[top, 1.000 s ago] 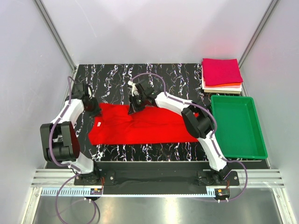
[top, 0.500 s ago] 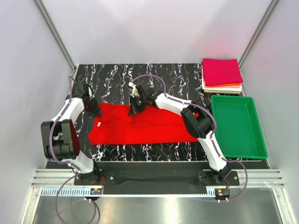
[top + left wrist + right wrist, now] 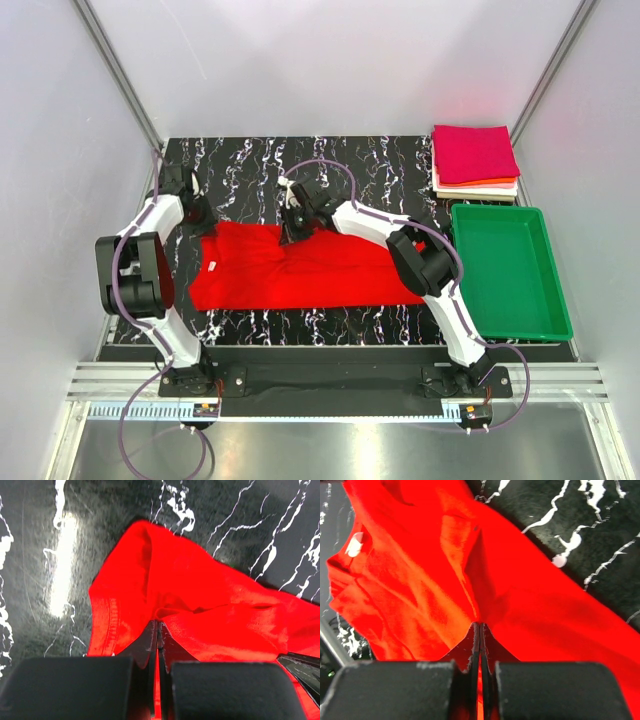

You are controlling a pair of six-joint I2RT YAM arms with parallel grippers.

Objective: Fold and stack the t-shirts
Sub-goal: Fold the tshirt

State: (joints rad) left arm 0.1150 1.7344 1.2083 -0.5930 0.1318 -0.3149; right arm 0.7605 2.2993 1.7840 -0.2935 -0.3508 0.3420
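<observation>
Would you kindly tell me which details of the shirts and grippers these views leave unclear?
Left gripper and right gripper: in the top view, their bodies hide the pinch.
Folded stack, top view: only edges show under the magenta shirt; count unclear.
Red t-shirt: cut off by the frame in both wrist views.
Its white label, right wrist view: too small to read.

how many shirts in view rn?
4. One red shirt spread mid-table; magenta shirt, orange shirt and white shirt stacked at the far right corner. More may hide in the stack.
</observation>
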